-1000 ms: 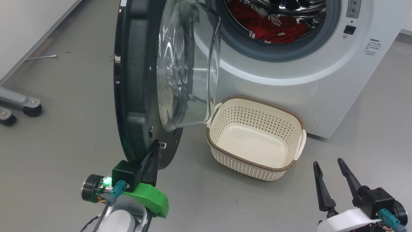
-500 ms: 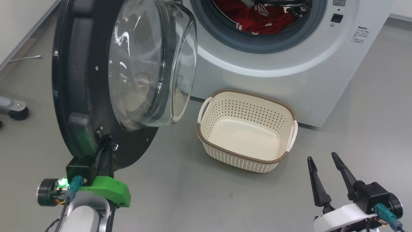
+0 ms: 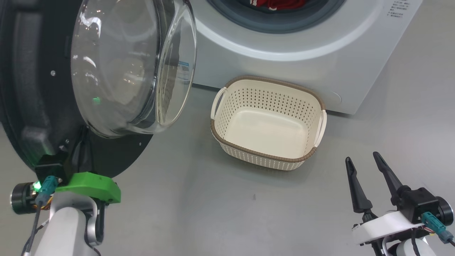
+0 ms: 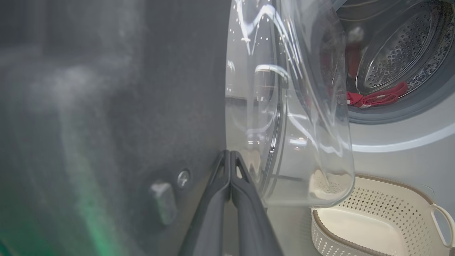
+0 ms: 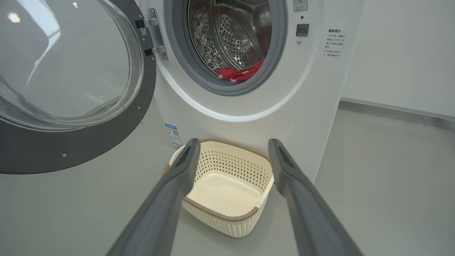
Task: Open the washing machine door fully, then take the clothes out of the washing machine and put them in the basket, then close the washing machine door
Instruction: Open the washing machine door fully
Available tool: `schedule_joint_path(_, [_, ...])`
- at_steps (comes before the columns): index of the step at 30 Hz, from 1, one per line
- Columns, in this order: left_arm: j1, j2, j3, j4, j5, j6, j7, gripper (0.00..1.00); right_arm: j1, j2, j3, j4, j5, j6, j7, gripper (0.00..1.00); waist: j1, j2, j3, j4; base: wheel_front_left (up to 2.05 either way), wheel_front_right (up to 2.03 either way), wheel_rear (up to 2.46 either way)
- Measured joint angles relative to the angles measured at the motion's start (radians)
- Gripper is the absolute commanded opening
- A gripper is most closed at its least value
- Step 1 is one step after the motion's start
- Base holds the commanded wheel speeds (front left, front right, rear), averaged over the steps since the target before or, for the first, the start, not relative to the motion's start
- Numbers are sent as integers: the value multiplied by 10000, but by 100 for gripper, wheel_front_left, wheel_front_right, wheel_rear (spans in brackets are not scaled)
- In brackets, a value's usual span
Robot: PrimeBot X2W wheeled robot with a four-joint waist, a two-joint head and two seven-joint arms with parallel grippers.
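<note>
Grey floor [image 3: 199, 206]. Left of basket [image 3: 263, 155], against door's [image 3: 35, 89] inner face: left tool [image 4: 229, 156], pinched together. Right tool [image 3: 361, 156] spread.

Washing machine door [image 3: 30, 106] wider open now.

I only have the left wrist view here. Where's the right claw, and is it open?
Observer: The right claw is open, over the floor to the right of the basket.
Operator: Anything in the basket?
Observer: Nothing; the head view shows its whole bottom bare.
Operator: How far open is the door?
Observer: Wide. In the right wrist view it stands left of its hinge, its glass nearly facing that camera.
</note>
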Motion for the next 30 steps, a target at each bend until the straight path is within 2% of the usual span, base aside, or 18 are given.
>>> schedule_joint_path(11, [-749, 75, 1172, 589, -190, 2, -165, 0, -396, -222, -173, -35, -8, 86, 0, 100, 0, 0, 609, -74, 0, 0, 0])
schedule_joint_path(30, [-2054, 1028, 2201, 2050, -608, 2, -161, 0, -770, -278, -155, 123, -13, 199, 0, 100, 0, -1, 927, -327, 0, 0, 0])
